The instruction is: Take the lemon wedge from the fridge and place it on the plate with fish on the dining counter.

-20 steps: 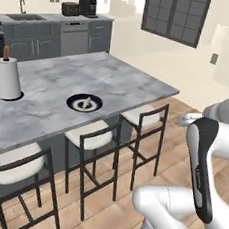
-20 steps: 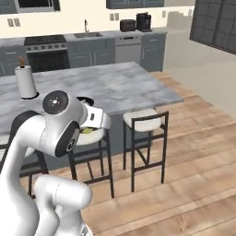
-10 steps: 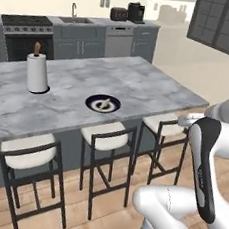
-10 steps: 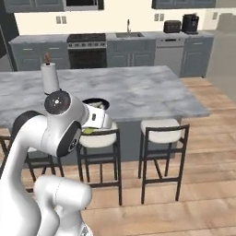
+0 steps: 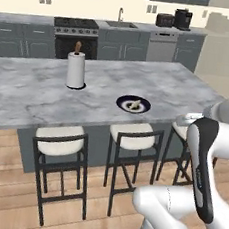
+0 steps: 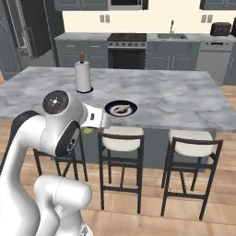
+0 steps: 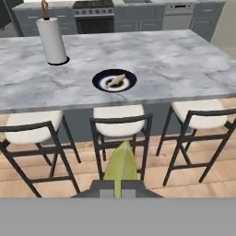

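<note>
**Lemon wedge in grip, facing the dining desk**

My gripper [image 7: 120, 192] is closed on the lemon wedge [image 7: 120, 165], which juts toward 12 o'clock in the hand view. Beyond it at 12 o'clock the plate [image 7: 114, 80] with fish [image 7: 115, 81] rests on the dining desk [image 7: 184, 60]; a paper-towel roll [image 7: 52, 41] stands at 10 o'clock.

Glossy white rounded arm [image 6: 44, 152] segments, dark grey joint bands, round grey cap with small dots.
</note>
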{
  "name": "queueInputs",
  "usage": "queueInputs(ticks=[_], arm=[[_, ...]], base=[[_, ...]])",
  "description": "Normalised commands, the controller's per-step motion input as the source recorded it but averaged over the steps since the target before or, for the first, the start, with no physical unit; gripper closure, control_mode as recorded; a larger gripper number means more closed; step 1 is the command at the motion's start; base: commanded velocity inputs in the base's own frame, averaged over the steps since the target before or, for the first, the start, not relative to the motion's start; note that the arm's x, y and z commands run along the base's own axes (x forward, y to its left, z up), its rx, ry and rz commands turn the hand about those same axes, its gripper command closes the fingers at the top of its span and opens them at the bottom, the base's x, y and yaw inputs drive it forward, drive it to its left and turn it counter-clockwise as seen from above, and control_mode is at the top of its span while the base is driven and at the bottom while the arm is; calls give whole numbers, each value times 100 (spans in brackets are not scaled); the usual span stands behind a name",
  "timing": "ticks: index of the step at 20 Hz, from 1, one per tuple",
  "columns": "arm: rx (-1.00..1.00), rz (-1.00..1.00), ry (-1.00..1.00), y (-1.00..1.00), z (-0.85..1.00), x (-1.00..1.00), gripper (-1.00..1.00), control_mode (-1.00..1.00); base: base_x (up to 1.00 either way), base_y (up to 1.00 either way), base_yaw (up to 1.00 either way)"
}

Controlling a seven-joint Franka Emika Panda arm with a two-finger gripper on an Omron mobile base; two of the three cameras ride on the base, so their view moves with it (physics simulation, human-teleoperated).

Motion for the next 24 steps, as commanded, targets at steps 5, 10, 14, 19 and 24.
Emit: queueInputs(ticks=[5, 10, 14, 19, 24], arm=[[0, 0, 0, 0, 0, 0, 100, 100], [0, 0, 0, 0, 0, 0, 100, 100], [0, 0, 0, 0, 0, 0, 100, 100], [0, 0, 0, 0, 0, 0, 100, 100], [0, 0, 0, 0, 0, 0, 100, 100]], base=[[29, -10, 18], [49, -14, 5], [63, -8, 2], [55, -1, 1], [41, -15, 4]])
